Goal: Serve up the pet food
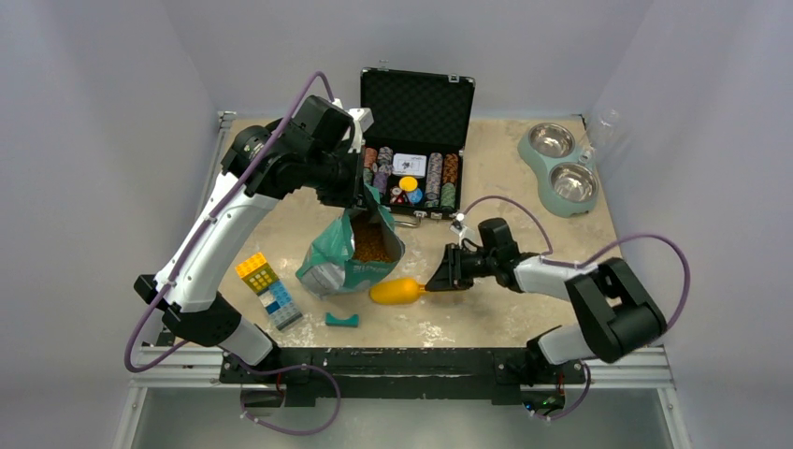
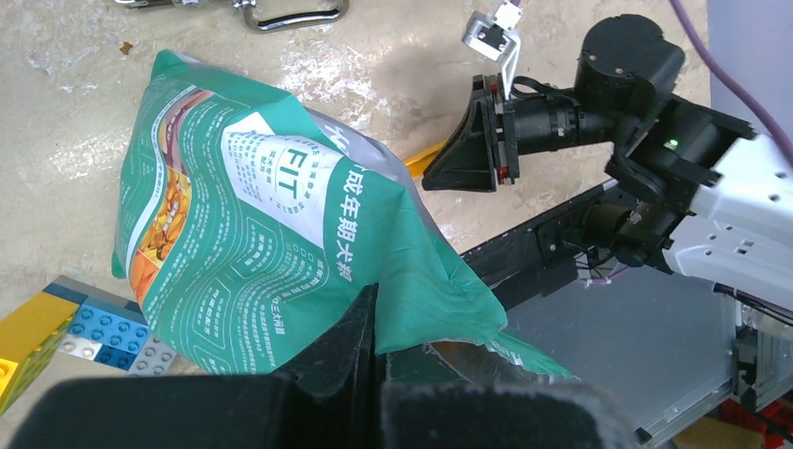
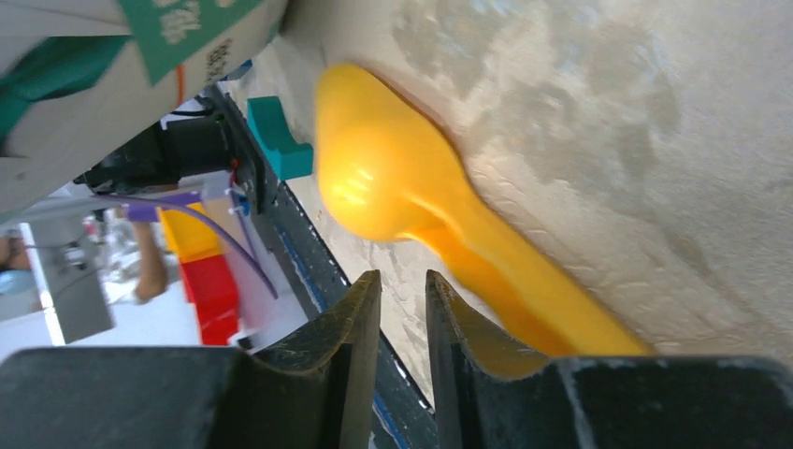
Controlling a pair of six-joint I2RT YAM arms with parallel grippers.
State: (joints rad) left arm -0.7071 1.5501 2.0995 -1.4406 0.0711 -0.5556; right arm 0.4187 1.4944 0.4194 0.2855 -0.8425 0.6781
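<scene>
Brown kibble (image 1: 372, 243) lies loose inside the open, propped-up teal bag (image 1: 329, 267).

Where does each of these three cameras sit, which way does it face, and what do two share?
Top external: above and behind the arms, looking down on the table; both arms show, left pincer at the pet food bag, right pincer by the yellow scoop.
Left wrist: on the left arm, looking down past its shut fingers at the bag, the right arm beyond.
Right wrist: low over the table, looking along it past its fingers at the scoop.
Shared: the scoop in top and right wrist; the bag in all three.
</scene>
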